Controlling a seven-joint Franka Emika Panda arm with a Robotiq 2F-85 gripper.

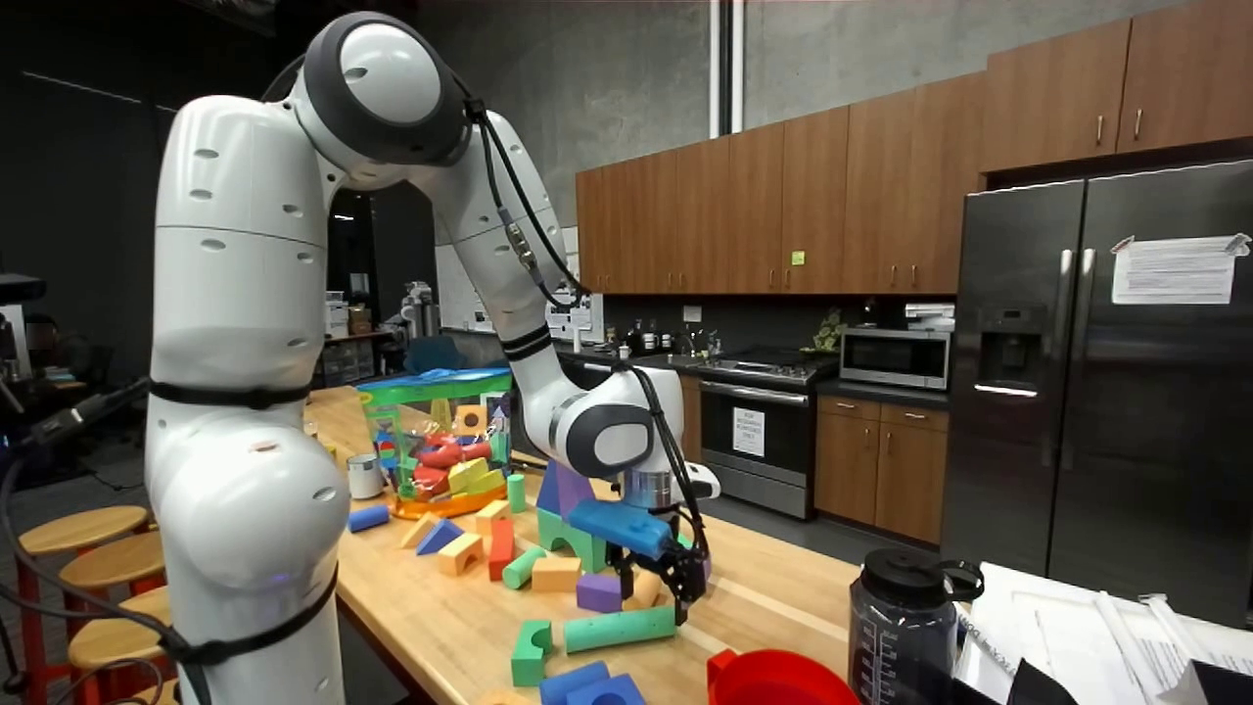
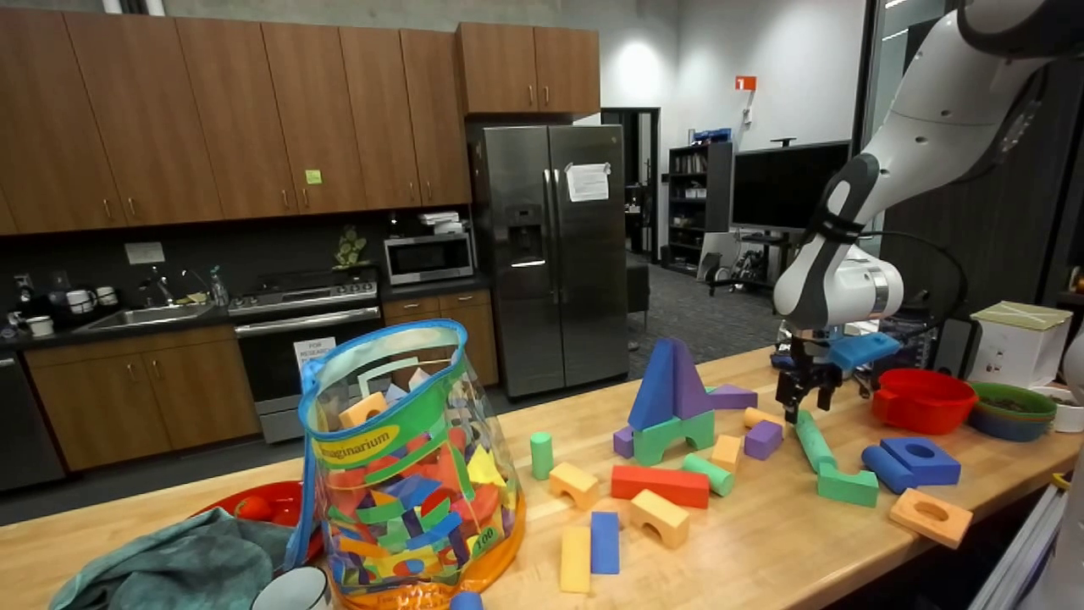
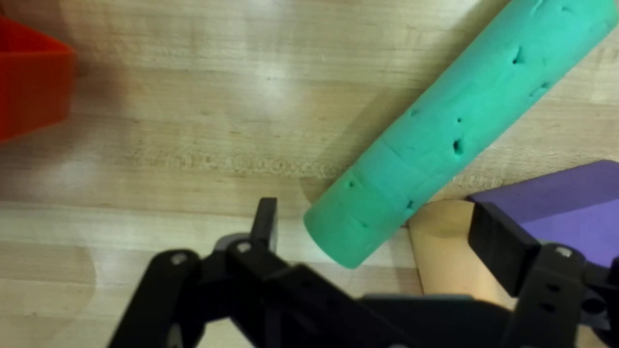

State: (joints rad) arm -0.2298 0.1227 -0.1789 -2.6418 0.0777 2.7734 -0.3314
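Nearest my camera, in an exterior view, is a pale cup [image 2: 292,590], cut off by the lower edge. Just right of it stands a clear bag [image 2: 360,446] filled with coloured blocks [image 2: 423,517]. Moving right, I see a short green cylinder [image 2: 541,456] standing upright, then a yellow block [image 2: 575,559] and a blue block [image 2: 605,543] lying side by side on the worktop [image 2: 745,551]. Next a red block [image 2: 660,486] lies flat, and behind it a green arch [image 2: 673,439] carries a blue wedge [image 2: 654,390] and a purple wedge [image 2: 692,385] (points up, like a small steeple). Further right are a purple block [image 2: 763,440] and, just behind it, a tan cylinder [image 2: 760,417].

Right of these hangs my tool [image 2: 808,407], jaws wide apart and gripping nothing. In the wrist view the end of a long green cylinder [image 3: 459,130] shows between them, clear of both. That cylinder lies on the worktop, its opposite end just beside a notched green block [image 2: 847,486]. Beyond, to the right, come a blue cylinder [image 2: 887,468], a blue block with a round hole [image 2: 934,468], a red bowl [image 2: 923,417] behind them, and a tan block with a hole [image 2: 931,528] nearer me.
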